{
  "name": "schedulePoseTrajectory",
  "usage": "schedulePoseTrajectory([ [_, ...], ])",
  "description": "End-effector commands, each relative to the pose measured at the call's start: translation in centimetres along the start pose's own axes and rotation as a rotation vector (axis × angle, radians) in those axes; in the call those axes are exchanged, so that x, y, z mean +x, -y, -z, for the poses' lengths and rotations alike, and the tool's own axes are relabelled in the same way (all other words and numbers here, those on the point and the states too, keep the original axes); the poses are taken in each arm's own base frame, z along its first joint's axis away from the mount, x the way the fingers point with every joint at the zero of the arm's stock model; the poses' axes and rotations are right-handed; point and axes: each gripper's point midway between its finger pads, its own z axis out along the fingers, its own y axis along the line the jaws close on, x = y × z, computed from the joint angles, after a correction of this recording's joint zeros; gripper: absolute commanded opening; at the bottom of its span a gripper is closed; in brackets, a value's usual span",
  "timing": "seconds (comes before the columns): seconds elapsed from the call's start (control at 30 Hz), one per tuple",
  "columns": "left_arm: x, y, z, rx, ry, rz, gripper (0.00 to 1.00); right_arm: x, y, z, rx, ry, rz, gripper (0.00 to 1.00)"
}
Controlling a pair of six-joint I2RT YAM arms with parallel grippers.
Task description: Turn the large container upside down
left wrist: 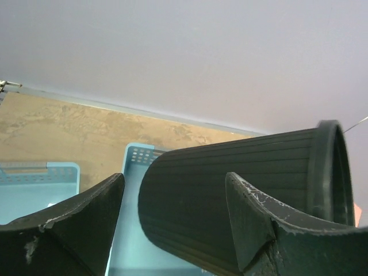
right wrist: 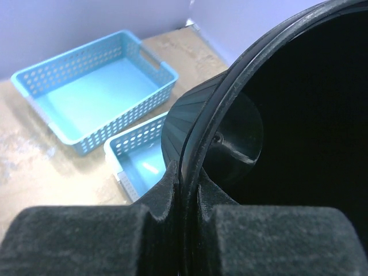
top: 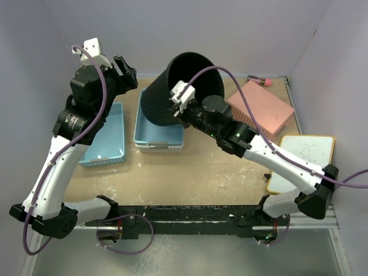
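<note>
Tilted in mid-air above the table (top: 207,169): large container (top: 158,99), base low over a pair of stacked baskets, mouth raised toward the back wall. Gripped at the rim by the right gripper (right wrist: 183,230), clamped tight with one pad outside the lip and one inside. Left gripper (left wrist: 172,230) spread wide just beside the container's flank, nothing between the fingers; contact with the ribbed wall impossible to judge.

Directly beneath the base, a blue basket (top: 158,129) sitting in a white basket (top: 161,148). Left of that stack and apart from it, a second blue basket (top: 106,138), partly under the left arm. On the right, an upturned pink basket (top: 261,106) close behind the right wrist, and a whiteboard (top: 305,152) with faint scribbles near the table's edge. Small pink object (top: 261,81) against the back wall, too small to identify. Purple cables (top: 100,98) looping over both arms.

Container: black plastic, round, tapered toward the base, outside covered in fine lengthwise ribs, thick rolled lip, inside smooth and glossy. Baskets: shallow, rectangular, walls pierced with rows of small holes. Finger pads dark and matte, grainy like felt on the right, scuffed with pale flecks on the left. Table top brown, wood-patterned, marked with white scratches.
</note>
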Motion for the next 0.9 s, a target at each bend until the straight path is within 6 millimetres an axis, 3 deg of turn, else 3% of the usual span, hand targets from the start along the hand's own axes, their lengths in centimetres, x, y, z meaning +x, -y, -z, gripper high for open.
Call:
schedulePoseTrajectory([
  [0.0, 0.1, 0.2, -0.7, 0.009, 0.015, -0.004, 0.69, -8.1, 5.3, 4.4, 0.24, 0.319, -0.104, 0.0],
  [0.17, 2.1, 0.5, -1.5, 0.028, -0.039, -0.03, 0.7, -6.8, 8.9, 8.2, 0.437, 0.339, -0.167, 0.0],
  [0.27, 5.0, 1.2, -2.3, 0.08, -0.127, -0.058, 0.71, -4.7, 10.7, 10.1, 0.541, 0.285, -0.189, 0.0],
  [0.4, 11.2, 2.3, -2.4, 0.169, -0.319, -0.136, 0.71, -0.5, 13.0, 11.6, 0.627, 0.17, -0.257, 0.0],
  [0.53, 17.9, 4.4, 0.5, 0.267, -0.492, -0.275, 0.72, 2.3, 14.4, 13.5, 0.677, 0.114, -0.319, 0.0],
  [0.77, 29.7, 4.9, 5.5, 0.46, -0.872, -0.3, 0.69, 2.3, 15.0, 15.1, 0.719, 0.122, -0.319, 0.0],
  [0.87, 32.8, 5.7, 6.0, 0.523, -0.943, -0.267, 0.69, 2.0, 15.0, 15.0, 0.716, 0.127, -0.319, 0.0],
])
